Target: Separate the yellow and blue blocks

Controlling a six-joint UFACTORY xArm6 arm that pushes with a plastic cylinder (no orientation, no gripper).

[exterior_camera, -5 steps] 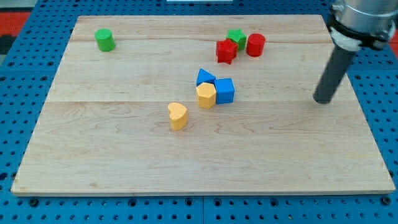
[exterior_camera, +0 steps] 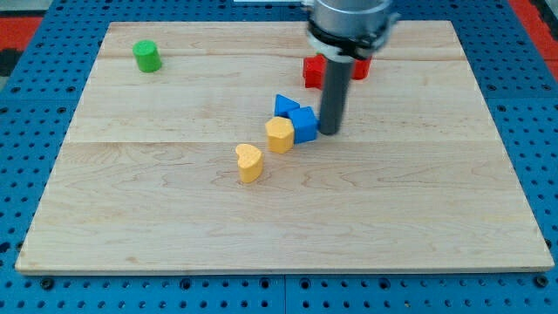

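While the yellow block (exterior_camera: 280, 135) touches it at nine o'clock, my tip (exterior_camera: 330, 131) presses the blue cube (exterior_camera: 303, 125) at three o'clock; no jaws show.

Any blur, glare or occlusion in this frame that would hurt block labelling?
Camera view: lighting is even and soft, with no glare on the wooden board. The blocks are sharp, the blue cube and yellow heart included. The arm's upper part is cut off by the view's top and hides most of the red blocks. My tip sits against the cube's right.
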